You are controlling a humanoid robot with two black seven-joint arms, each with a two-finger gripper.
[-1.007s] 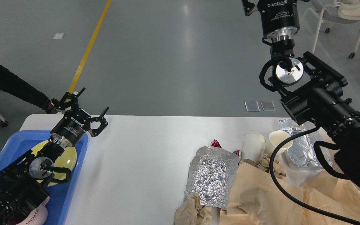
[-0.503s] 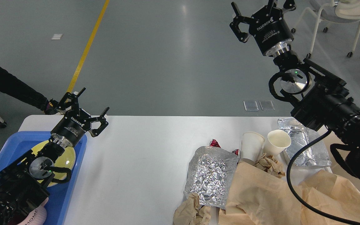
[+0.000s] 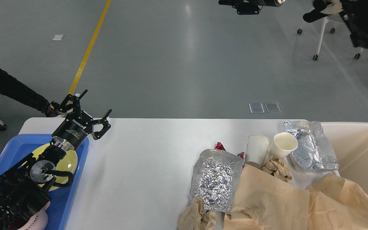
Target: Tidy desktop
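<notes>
The white desktop (image 3: 145, 153) carries litter on its right half: a silver foil bag (image 3: 216, 179), two white paper cups (image 3: 258, 148) (image 3: 284, 143), a foil-covered tray (image 3: 311, 147), crumpled paper (image 3: 275, 167), a red wrapper (image 3: 220, 147) and large sheets of brown paper (image 3: 273, 198). My left gripper (image 3: 97, 101) is open and empty above the desktop's far left corner. My right gripper (image 3: 244, 7) is raised high; only a dark part shows at the top edge, far above the litter.
A blue tray (image 3: 75, 191) at the left holds a yellow plate (image 3: 70, 159) and a pink cup (image 3: 38, 220) under my left arm. A beige bin (image 3: 356, 143) stands at the right. A person's dark sleeve (image 3: 8, 88) reaches in at the left. A wheeled chair (image 3: 324, 28) stands beyond.
My right arm has swung away to the upper right, uncovering the beige bin and the foil tray. My left arm and the litter have not moved.
</notes>
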